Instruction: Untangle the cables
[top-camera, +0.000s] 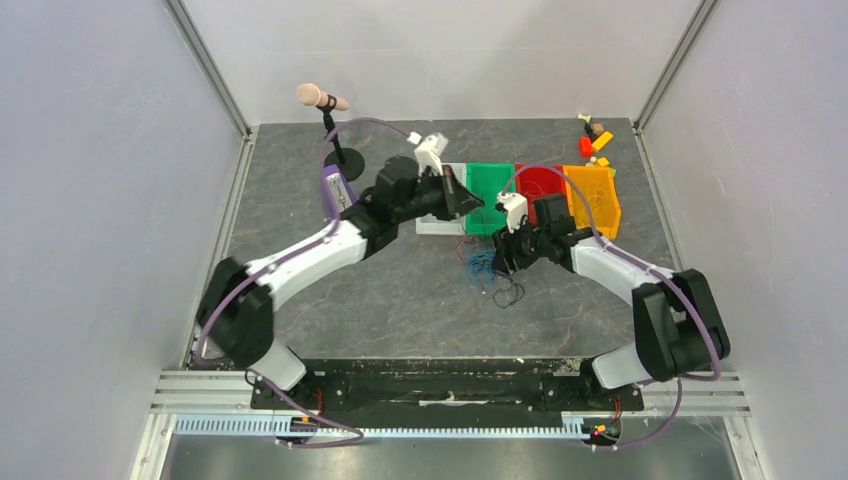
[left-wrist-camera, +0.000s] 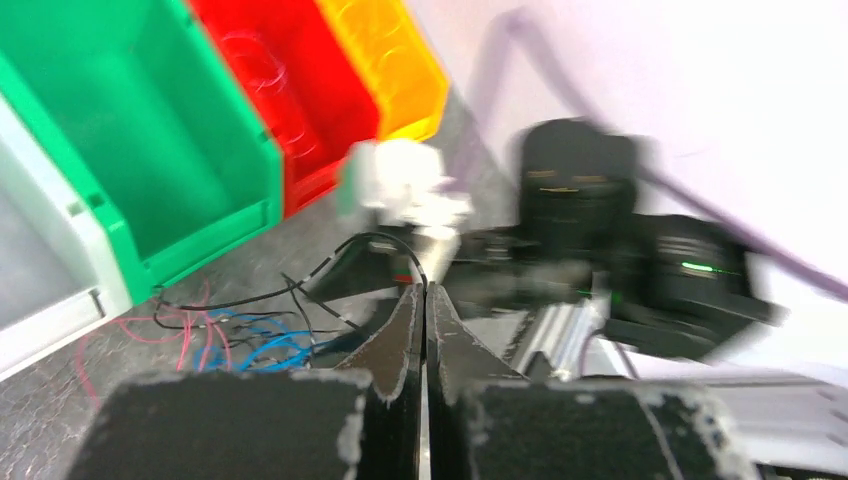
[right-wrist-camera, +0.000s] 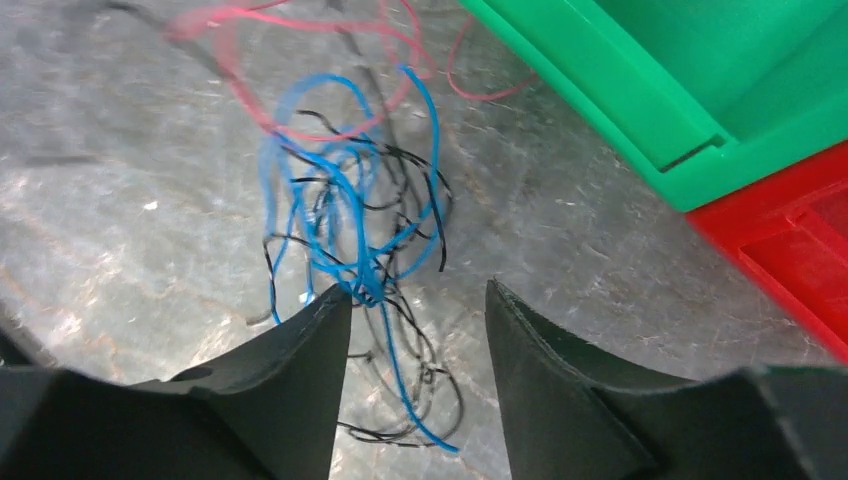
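The cables (top-camera: 487, 266) lie as a clump of blue, black and red wire on the grey table in front of the bins. My left gripper (left-wrist-camera: 426, 288) is shut, and a black cable (left-wrist-camera: 300, 275) arcs from the clump straight into its fingertips. In the top view the left gripper (top-camera: 470, 200) hovers by the green bin. My right gripper (right-wrist-camera: 418, 290) is open just above the clump, with a blue cable (right-wrist-camera: 340, 200) running between its fingers and blue loops touching its left fingertip (right-wrist-camera: 335, 300). A red cable (right-wrist-camera: 300, 30) lies at the far side. The right gripper (top-camera: 503, 252) sits over the clump.
A row of bins stands behind the cables: white (top-camera: 438, 226), green (top-camera: 490, 185), red (top-camera: 540, 183), orange (top-camera: 595, 195). A microphone on a stand (top-camera: 320, 97) is at the back left. Small toy pieces (top-camera: 595, 135) lie at the back right corner.
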